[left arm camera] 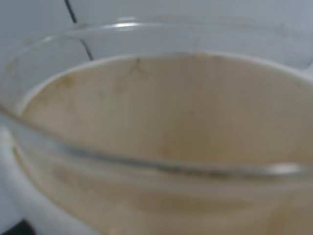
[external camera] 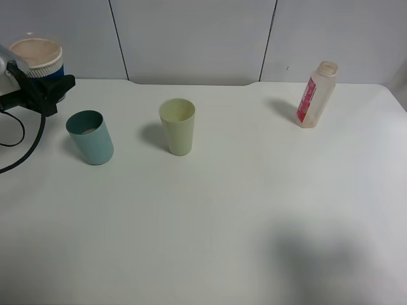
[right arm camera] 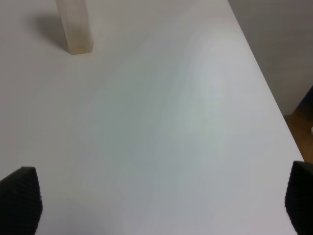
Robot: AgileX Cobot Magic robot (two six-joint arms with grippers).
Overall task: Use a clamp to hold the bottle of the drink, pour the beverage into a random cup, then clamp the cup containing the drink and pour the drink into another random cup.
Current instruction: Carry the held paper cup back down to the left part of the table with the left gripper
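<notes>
Second pour in hand — left claw point(external camera: 38, 89) closed on the blue cup point(external camera: 39, 60), lifted, stained with drink point(left arm camera: 161, 127), just behind the teal cup point(external camera: 90, 137). Next: tip over teal rim. Right claw point(right arm camera: 161, 200) wide open, empty — bottle point(external camera: 316, 94) stands apart.

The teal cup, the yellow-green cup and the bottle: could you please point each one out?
teal cup point(external camera: 93, 143), exterior high view, outer wall.
yellow-green cup point(external camera: 179, 136), exterior high view, outer wall.
bottle point(external camera: 308, 101), exterior high view, pink-red label.

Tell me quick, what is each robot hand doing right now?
Left hand: closed on the blue-sleeved cup, held up stained with milky drink.
Right hand: open, empty, above the table.
</notes>
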